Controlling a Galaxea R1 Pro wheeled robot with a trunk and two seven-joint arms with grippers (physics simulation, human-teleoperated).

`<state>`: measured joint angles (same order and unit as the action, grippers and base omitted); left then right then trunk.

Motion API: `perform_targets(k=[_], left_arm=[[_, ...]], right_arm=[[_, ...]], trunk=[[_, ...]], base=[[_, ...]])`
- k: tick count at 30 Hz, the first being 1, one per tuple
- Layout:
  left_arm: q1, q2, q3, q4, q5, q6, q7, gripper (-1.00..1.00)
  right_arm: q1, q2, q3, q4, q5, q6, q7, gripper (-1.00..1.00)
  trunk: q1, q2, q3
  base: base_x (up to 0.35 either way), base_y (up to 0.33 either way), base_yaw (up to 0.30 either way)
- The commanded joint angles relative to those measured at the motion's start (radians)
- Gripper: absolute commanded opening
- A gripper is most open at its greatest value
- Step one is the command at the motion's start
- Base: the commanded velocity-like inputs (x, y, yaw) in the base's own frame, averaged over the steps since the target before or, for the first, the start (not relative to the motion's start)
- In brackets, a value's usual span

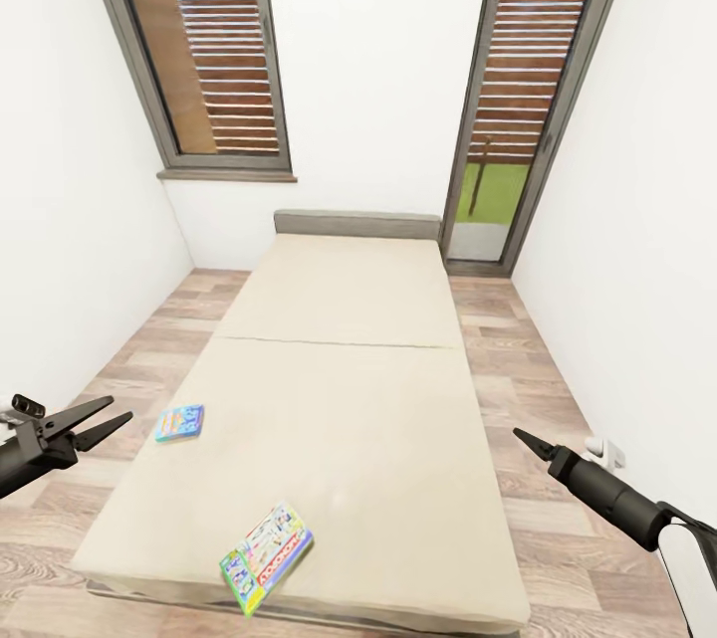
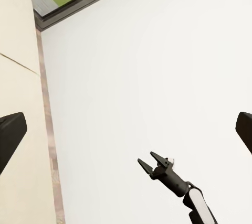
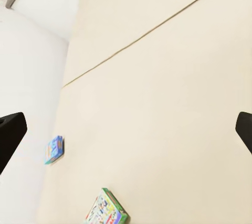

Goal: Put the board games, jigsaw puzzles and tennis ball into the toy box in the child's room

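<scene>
1. Board games lie on the bed (image 1: 339,399): the Monopoly box (image 1: 266,556) rests near the foot edge, a corner reaching just over the mattress rim, and the smaller blue box (image 1: 180,422) sits beside the bed's left edge, farther up.
2. At the lower left of the head view, the left gripper (image 1: 100,418) is held out level beside the bed, over the wood floor (image 1: 149,339), its two fingers spread apart and nothing between them.
3. On the other side, the right gripper (image 1: 522,439) comes in from the lower right on a dark forearm with a white sleeve, pointing toward the bed; seen from the left wrist its fingers stand parted, holding nothing.
4. Both boxes lie flat, printed face up; the Monopoly one is white with red lettering and green trim, turned askew to the bed edge.
5. From the right wrist camera both boxes show well apart on the plain beige mattress.
6. Behind the grey headboard (image 1: 357,223) stand tall grey-framed windows (image 1: 214,51) in white walls.
</scene>
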<state>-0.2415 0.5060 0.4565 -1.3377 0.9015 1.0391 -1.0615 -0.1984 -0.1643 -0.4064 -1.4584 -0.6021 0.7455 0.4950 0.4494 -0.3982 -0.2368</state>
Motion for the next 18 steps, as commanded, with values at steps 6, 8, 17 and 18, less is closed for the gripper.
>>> perform_targets(k=[6,8,17,18], left_arm=[[-0.001,0.0,0.001,0.0,-0.001,0.004,-0.003,1.0],[-0.001,0.0,0.001,0.0,-0.001,0.004,-0.003,1.0],[-0.001,0.0,0.001,0.0,-0.001,0.004,-0.003,1.0],[-0.001,0.0,0.001,0.0,-0.001,0.004,-0.003,1.0]], right_arm=[[-0.001,0.0,-0.002,0.0,-0.003,0.006,0.002,1.0],[-0.001,0.0,-0.002,0.0,-0.004,0.006,0.002,1.0],[-0.001,0.001,-0.002,0.0,-0.004,0.006,0.003,1.0],[-0.001,0.002,-0.002,0.0,-0.004,0.007,0.003,1.0]], trunk=[[0.001,-0.002,0.008],[0.001,-0.002,0.011],[0.001,-0.002,0.026],[0.001,-0.002,0.028]], base=[[0.0,0.0,0.01],[0.0,0.0,0.001],[-0.007,0.0,-0.05],[-0.053,0.0,-0.077]])
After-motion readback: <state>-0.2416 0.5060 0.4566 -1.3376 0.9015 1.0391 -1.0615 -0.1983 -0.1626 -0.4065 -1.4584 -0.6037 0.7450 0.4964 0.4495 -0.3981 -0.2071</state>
